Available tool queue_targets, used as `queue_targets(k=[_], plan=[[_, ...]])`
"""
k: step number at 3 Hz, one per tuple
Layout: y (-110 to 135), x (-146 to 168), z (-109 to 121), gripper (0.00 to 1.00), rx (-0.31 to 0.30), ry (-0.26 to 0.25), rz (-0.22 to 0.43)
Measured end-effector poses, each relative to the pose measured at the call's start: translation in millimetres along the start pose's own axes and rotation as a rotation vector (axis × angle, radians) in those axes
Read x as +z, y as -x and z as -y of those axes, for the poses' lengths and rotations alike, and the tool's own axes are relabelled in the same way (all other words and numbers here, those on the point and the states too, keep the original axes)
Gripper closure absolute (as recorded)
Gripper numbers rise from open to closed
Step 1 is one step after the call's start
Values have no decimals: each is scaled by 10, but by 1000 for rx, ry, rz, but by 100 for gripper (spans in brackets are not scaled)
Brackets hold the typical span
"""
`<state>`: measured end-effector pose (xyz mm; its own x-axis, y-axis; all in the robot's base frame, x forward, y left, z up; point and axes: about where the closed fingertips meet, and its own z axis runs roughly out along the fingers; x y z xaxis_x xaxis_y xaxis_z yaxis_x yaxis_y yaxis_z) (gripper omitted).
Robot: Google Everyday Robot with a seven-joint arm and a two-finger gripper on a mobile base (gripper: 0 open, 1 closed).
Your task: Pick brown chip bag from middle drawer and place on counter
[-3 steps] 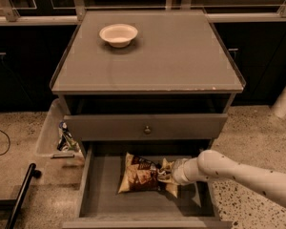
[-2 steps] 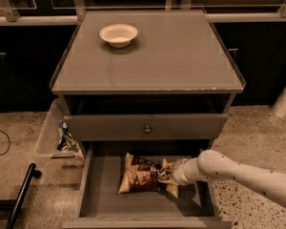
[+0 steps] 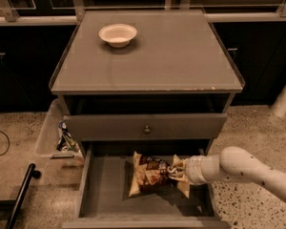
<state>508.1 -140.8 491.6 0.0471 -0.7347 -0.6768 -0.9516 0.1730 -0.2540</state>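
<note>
Grey walls surround the brown chip bag [image 3: 148, 173], which lies in the middle drawer [image 3: 105, 194], pulled out so the arm [image 3: 248, 168] can reach in from the right. The gripper [image 3: 173, 170] sits low inside the drawer at the bag's right end. It appears clenched on the crinkled edge there, though shadow makes this uncertain. Holding one end likely lets the bag hang free when raised. Above, the counter [image 3: 171, 56] offers bare surface beside the white bowl [image 3: 117, 34].
</note>
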Motion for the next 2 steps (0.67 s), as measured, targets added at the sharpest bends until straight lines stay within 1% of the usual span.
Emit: queue_targets(k=[1,2], plan=[[247,-548,110,100,-35,-32,39],[535,-1124,206,100,-82,-54,62]])
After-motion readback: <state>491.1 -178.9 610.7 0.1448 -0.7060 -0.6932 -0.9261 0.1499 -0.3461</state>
